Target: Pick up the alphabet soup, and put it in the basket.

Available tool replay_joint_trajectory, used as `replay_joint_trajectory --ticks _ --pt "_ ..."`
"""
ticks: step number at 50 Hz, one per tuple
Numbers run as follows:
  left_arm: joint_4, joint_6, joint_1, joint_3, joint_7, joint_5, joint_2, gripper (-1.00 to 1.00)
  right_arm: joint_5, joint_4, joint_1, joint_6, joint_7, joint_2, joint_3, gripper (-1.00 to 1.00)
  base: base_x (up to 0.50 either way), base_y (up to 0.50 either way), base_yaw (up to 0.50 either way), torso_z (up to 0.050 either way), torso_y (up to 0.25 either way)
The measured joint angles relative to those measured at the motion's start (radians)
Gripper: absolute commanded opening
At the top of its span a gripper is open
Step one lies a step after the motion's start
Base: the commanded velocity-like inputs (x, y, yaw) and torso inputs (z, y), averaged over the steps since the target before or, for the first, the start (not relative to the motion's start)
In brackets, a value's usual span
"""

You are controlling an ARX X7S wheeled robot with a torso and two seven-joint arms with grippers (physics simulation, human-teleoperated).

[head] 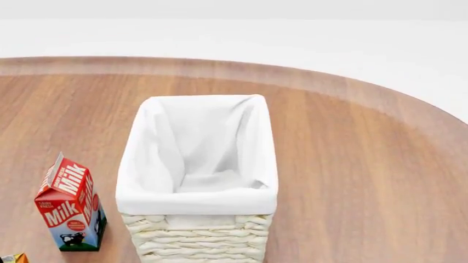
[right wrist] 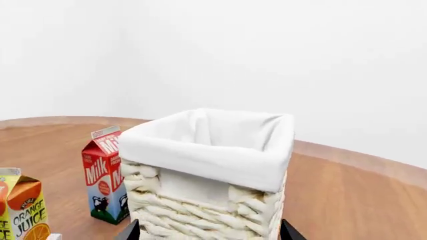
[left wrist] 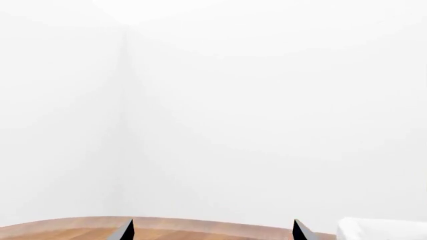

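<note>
The alphabet soup is out of view in every frame. The basket is tall, cream-white wicker with a white cloth lining, and stands empty in the near middle of the wooden table. In the right wrist view the basket is close in front of my right gripper, whose two dark fingertips stand wide apart, open and empty. My left gripper is also open and empty, facing the white wall over the table's edge. Neither gripper shows in the head view.
A red milk carton stands left of the basket, also in the right wrist view. An orange juice carton stands nearer, left of the milk. A white shape shows in a corner of the left wrist view.
</note>
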Motion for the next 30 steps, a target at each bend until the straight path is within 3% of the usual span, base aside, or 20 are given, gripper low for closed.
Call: replay_joint_trajectory --ticks 30 --pt "-0.003 0.003 -0.002 0.008 -0.01 -0.001 -0.008 1.0 0.016 -0.09 -0.066 -0.006 -0.226 0.114 -0.15 1.0 0.0 0.0 0.0 0.0 0.0"
